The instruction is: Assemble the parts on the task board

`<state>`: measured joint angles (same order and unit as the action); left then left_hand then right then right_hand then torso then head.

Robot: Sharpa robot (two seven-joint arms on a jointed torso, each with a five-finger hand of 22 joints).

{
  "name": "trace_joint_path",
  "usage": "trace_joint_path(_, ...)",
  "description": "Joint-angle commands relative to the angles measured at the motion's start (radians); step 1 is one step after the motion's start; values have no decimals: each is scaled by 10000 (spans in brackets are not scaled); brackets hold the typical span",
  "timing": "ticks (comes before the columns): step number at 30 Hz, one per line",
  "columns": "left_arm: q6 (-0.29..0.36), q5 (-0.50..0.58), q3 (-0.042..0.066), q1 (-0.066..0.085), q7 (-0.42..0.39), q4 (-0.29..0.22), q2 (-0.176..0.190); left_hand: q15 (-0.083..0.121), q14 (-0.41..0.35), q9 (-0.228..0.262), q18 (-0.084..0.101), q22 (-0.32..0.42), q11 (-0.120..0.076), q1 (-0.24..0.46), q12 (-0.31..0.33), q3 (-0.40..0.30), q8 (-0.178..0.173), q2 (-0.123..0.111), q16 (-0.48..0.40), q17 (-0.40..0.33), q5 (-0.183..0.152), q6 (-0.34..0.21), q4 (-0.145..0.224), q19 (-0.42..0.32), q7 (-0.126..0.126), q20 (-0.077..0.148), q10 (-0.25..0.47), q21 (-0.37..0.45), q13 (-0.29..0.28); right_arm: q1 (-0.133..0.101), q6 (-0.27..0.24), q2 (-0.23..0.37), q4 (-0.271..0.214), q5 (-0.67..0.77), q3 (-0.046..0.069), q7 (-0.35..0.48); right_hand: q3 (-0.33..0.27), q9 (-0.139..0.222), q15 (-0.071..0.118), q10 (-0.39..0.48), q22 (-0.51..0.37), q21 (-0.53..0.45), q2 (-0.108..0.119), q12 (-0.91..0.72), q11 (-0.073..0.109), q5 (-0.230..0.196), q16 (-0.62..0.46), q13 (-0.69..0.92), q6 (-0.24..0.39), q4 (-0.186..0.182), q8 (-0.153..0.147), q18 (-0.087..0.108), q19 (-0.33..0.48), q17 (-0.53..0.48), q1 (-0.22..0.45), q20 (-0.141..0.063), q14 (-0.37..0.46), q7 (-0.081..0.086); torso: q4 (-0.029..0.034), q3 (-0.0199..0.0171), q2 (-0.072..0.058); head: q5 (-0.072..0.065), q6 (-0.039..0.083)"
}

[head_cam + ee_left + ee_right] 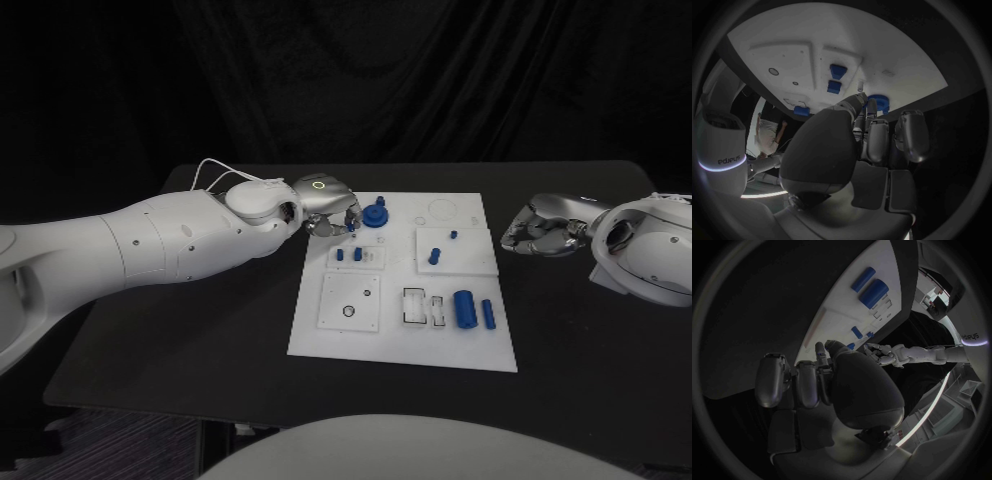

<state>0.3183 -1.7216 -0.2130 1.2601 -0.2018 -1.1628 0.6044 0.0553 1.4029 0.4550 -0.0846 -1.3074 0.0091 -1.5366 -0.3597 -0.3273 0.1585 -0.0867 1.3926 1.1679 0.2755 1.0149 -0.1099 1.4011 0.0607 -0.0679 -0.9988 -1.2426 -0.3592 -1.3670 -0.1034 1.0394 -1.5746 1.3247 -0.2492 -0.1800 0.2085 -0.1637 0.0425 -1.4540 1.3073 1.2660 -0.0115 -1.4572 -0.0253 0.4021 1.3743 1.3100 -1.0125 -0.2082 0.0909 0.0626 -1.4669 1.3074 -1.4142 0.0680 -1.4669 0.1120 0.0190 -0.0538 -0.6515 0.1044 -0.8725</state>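
Observation:
The white task board [433, 345] lies mid-table. At its far left corner stands a round blue part with an upright peg [375, 214]. My left hand [326, 204] is right beside it, and its fingertips [859, 98] are drawn together at the part's [879, 103] edge; whether they grip it is hidden. Two small blue pegs [348, 255] stand in a block just nearer me. My right hand [539, 232] hovers off the board's right edge with its fingers curled in and nothing in them.
A thick blue cylinder [464, 308] and a slim one [489, 314] lie on the board's near right; both also appear in the right wrist view [873, 292]. Small blue pieces [434, 257] sit on the right middle block. Bare black table [188, 340] surrounds the board.

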Motion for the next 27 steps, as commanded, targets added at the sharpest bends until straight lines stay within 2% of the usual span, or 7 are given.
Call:
trace_joint_path(1,-184,-18,8,-35,51,58,-74,4,-55,-2,110,-1663,-6,55,44,-23,-35,33,-35,0,-49,32,47,-17,13,29,-81,-5,12,31,105,6,1,18,6,-179,36,-13,17,61,1584,-24,5,37,-26,42,-58,891,-52,4,-8,66,51,31,61,-50,-446,-6,-16,8,-9,24,-1)
trace_joint_path(7,-239,-18,8,-101,22,154,-173,2,-60,-4,104,-1655,-2,53,54,-21,-42,24,-41,-12,-50,27,55,-31,14,29,-89,22,16,32,124,3,-3,18,6,-178,36,-13,17,61,1584,-24,5,37,-26,42,-58,891,-52,4,-8,66,51,31,61,-50,-446,-6,-9,16,-24,1,-1)
trace_joint_path(14,-268,-18,8,-218,-11,290,-281,-5,-59,-12,106,-1657,7,51,57,-18,-69,8,-40,-6,-34,9,77,-29,19,31,-158,18,11,33,145,20,-25,18,6,-179,50,-11,17,66,1581,-36,-2,42,-29,43,-59,885,-40,12,-15,68,53,31,54,-51,-446,-4,-13,-9,-14,-14,-1)
trace_joint_path(27,-371,-18,8,-274,23,368,-373,-8,-93,-22,96,-1645,10,39,54,-18,-104,-1,-78,-85,-21,-10,114,-53,22,34,-248,64,-5,33,193,22,-24,18,6,-177,50,-11,17,66,1581,-36,-2,42,-29,43,-59,885,-40,12,-15,68,53,31,54,-51,-446,-4,-20,-11,0,-2,-1)
